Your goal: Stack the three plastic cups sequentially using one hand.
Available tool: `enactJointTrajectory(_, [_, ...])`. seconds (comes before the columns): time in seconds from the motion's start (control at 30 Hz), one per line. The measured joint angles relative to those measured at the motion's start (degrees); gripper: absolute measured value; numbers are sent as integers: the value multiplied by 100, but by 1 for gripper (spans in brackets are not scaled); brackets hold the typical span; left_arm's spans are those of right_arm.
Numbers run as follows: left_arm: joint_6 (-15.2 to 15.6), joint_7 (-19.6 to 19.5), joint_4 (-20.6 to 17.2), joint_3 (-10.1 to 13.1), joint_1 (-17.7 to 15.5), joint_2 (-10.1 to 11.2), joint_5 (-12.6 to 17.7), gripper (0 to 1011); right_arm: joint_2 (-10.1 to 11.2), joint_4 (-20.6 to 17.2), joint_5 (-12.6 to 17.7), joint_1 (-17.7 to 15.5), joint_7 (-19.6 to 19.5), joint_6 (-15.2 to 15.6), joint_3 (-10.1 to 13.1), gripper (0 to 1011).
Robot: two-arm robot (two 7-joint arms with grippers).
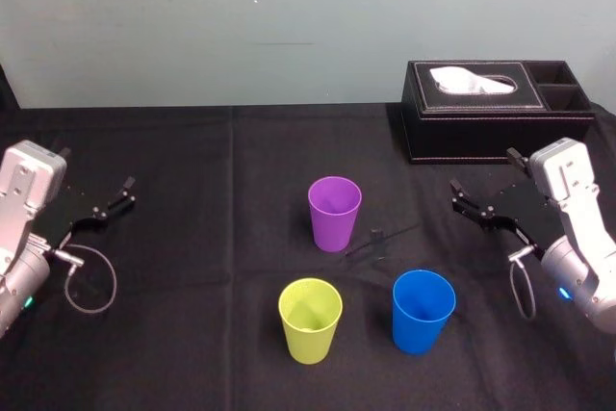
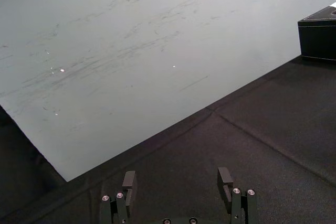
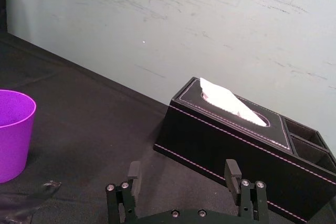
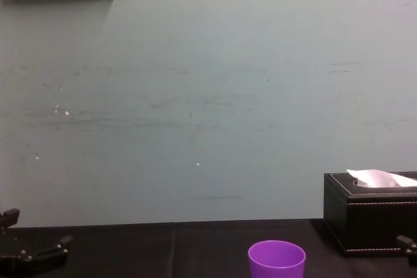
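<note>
Three cups stand upright and apart on the black cloth. The purple cup is farthest from me at the centre. Nearer to me are the yellow-green cup on the left and the blue cup on the right. My right gripper hovers open to the right of the cups, near the tissue box, with nothing between its fingers. My left gripper rests open at the far left, well away from the cups.
A black tissue box with a white tissue and side compartments stands at the back right, just behind the right gripper. A pale wall rises behind the table's far edge. A small dark scrap lies right of the purple cup.
</note>
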Motion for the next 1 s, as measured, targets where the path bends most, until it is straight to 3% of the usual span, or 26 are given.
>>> enactJointTrajectory(1.0, [0, 0, 0, 0, 0, 0, 0, 1010, 0, 0, 0, 0, 0, 0, 0, 1003])
